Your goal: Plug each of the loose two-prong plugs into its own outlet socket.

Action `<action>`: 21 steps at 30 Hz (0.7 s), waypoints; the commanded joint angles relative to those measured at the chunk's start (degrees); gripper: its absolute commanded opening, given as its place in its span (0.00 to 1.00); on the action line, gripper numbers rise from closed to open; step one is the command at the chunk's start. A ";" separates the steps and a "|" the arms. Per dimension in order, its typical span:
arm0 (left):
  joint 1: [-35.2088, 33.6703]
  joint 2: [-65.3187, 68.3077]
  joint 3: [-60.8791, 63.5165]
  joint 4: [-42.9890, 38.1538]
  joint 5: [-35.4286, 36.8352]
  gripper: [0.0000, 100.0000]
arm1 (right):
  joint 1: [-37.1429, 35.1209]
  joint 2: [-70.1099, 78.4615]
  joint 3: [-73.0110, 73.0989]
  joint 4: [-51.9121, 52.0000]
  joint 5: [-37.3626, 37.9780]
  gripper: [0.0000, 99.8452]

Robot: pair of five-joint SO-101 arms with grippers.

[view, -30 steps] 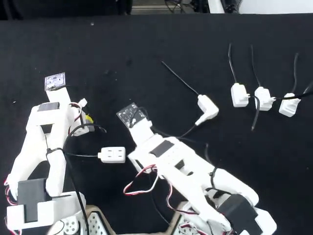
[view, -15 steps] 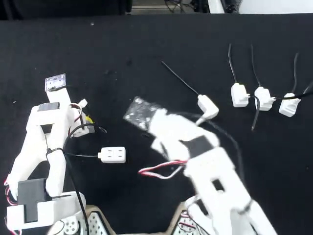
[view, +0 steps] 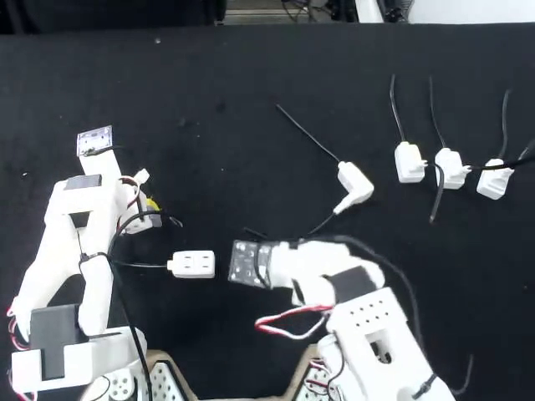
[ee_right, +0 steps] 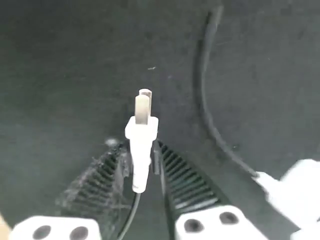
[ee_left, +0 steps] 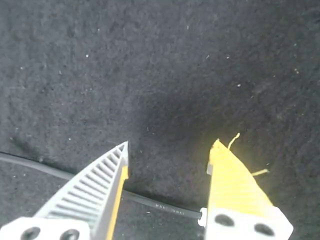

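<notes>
In the high view, the white outlet strip (view: 191,264) is lying on the black table (view: 251,75) toward the near side, between the two arms. The left arm (view: 75,225) is standing to its left, over the strip's cable (view: 138,266), which is running off leftward. The right arm (view: 368,317) is lying in from the near right, its marker plate (view: 247,263) sitting just beside the strip's right end, apart from it. An angled white plug (view: 355,185) is resting farther back, right of centre, with its black lead (view: 305,132) trailing to the far left. At the far right three more are lying loose in a row, well apart from the strip: the left plug (view: 410,161), the middle plug (view: 450,168) and the right plug (view: 493,180).

In the left wrist view, the left gripper (ee_left: 170,145) is hanging with its jaws spread wide over bare cloth. A thin black wire (ee_left: 150,201) is crossing the cloth beneath the bases of the fingers (ee_left: 100,185).

In the right wrist view, the right gripper (ee_right: 136,150) is clamping a white two-prong plug (ee_right: 142,131) by its body, the prongs pointing out past the fingertips. A dark cable (ee_right: 205,100) is curving across the cloth beside it toward a white object (ee_right: 295,192) at the edge, which cannot be made out.
</notes>
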 commanded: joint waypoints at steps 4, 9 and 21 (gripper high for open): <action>-0.66 -2.55 -0.75 0.53 0.53 0.26 | -3.16 7.69 -1.98 -2.29 -13.01 0.05; -0.66 -2.55 -0.31 0.53 0.53 0.26 | -5.27 14.29 -3.65 -4.66 -15.65 0.19; -0.66 -2.55 -0.13 0.53 0.53 0.26 | -5.01 19.74 -5.58 -9.49 -16.18 0.02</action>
